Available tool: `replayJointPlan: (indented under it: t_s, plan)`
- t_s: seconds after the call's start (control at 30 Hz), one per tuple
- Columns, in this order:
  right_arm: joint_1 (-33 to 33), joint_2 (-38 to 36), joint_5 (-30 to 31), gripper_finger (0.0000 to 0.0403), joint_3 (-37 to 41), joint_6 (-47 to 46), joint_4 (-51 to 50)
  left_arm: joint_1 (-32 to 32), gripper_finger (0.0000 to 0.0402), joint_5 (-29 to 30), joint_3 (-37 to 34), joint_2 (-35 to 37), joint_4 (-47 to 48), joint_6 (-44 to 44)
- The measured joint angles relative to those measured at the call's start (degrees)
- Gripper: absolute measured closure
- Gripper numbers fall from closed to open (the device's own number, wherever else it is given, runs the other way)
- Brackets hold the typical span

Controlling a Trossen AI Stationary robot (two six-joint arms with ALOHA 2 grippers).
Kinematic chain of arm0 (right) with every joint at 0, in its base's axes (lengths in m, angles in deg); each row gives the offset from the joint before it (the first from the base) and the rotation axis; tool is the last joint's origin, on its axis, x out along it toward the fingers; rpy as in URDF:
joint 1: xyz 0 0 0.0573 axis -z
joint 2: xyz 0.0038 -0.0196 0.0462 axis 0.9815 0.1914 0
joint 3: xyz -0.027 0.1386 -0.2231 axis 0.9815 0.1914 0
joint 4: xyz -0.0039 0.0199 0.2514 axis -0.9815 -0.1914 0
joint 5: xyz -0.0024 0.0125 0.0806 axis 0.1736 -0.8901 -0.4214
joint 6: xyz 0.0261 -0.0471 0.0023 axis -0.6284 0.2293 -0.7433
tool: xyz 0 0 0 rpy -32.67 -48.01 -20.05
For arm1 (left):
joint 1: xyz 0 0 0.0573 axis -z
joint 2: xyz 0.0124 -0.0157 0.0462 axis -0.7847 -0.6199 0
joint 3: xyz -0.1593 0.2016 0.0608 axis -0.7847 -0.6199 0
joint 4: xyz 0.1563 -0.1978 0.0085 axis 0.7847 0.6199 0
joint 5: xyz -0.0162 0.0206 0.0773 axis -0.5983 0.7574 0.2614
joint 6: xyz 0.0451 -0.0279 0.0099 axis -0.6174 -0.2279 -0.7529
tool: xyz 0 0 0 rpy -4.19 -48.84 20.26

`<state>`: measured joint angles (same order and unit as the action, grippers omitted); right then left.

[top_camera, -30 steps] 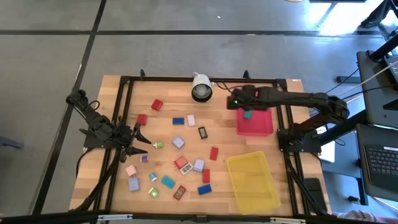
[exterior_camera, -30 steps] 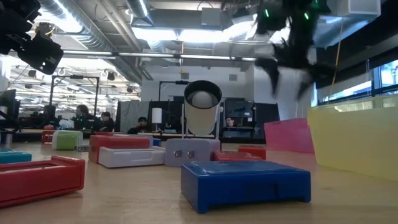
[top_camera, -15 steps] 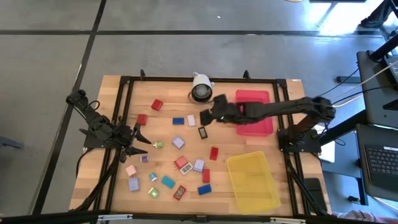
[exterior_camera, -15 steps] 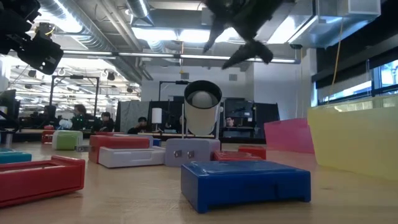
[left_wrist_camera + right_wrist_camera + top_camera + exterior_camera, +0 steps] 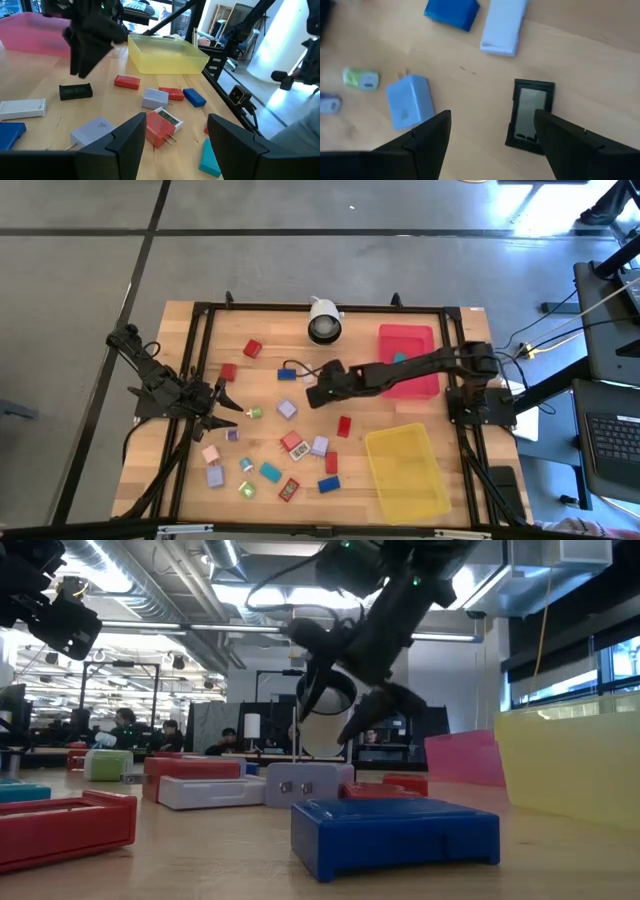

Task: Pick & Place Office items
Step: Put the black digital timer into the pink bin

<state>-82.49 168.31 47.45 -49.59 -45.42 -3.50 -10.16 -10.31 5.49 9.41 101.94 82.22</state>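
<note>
The right gripper [image 5: 318, 393] reaches across the middle of the wooden tabletop [image 5: 270, 330], jaws spread wide and empty, hanging just above a small black block with a pale face [image 5: 530, 118]. From above that block is hidden under the arm; the right wrist view shows it lying flat between the two dark fingers [image 5: 427, 137]. Just beyond it lie a white block [image 5: 504, 26] and a blue block [image 5: 287, 374], with a lilac plug-shaped block [image 5: 287, 408] and a small green one [image 5: 255, 412] to the left.

The left gripper [image 5: 225, 400] waits at the left edge of the tabletop, jaws open and empty.

The rest of the office items [image 5: 285, 455] are scattered over the left and near half, several touching or side by side: red ones near the far left, teal, blue and lilac ones toward the near edge.

At the far right stands a red tray [image 5: 429, 385], partly covered by the right arm; a teal piece [image 5: 399, 358] shows in it. Near right is a yellow tray [image 5: 405, 472]; I cannot make out anything in it. A white round camera [image 5: 324, 320] stands at the far edge.
</note>
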Motion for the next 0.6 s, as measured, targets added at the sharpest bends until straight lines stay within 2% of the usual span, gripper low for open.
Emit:
replayJointPlan:
  t_s: [0.2, 0.6]
  plan:
    - [-0.4, 2.3, 6.3, 0.0115, 0.0, 5.4, -0.3, 0.0, 0.0192, 0.0, 0.0, 0.0, 0.0, 0.0]
    - [-0.4, 6.7, 8.0, 0.0118, 0.0, 6.1, 0.0, 0.0, 0.0194, 0.0, 0.0, 0.0, 0.0, 0.0]
